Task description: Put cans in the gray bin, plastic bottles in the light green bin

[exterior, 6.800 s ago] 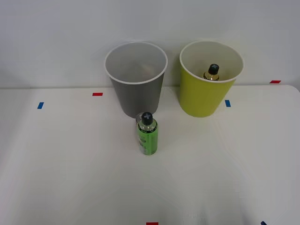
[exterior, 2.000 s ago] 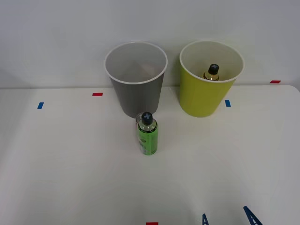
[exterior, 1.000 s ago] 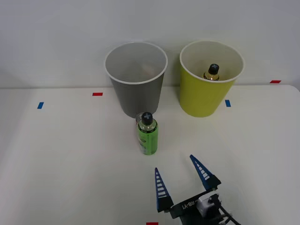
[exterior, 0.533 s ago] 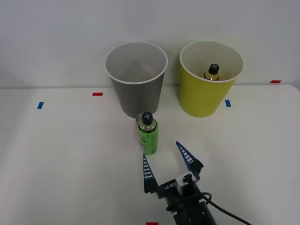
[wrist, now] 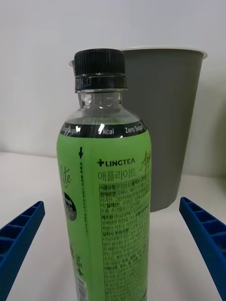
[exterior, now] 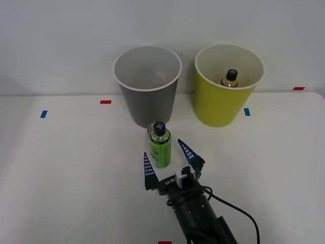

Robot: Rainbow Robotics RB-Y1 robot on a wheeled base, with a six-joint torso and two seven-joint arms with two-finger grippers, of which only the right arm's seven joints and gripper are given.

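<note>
A bright green plastic bottle (exterior: pixel 160 147) with a dark cap stands upright on the white table, just in front of the gray bin (exterior: pixel 147 99). A sliver of a silver can top (exterior: pixel 151 127) peeks out behind the bottle's shoulder. My right gripper (exterior: pixel 167 156) is open, with one blue finger on each side of the bottle's lower body, neither touching it. In the right wrist view the green bottle (wrist: pixel 103 188) stands between the open gripper's (wrist: pixel 111 202) fingers, with the gray bin (wrist: pixel 174 131) behind it. The light green bin (exterior: pixel 219 104) holds an amber-necked bottle (exterior: pixel 229 78).
Small tape marks dot the table: red (exterior: pixel 105 102) and blue (exterior: pixel 43 114) on the left, blue (exterior: pixel 247 112) by the light green bin, red (exterior: pixel 164 242) at the front edge. A plain wall rises right behind both bins.
My right arm has come in from the front edge and moved forward and left. Its open fingers, short of the green bottle half a second ago, now flank it. Nothing else has moved.
</note>
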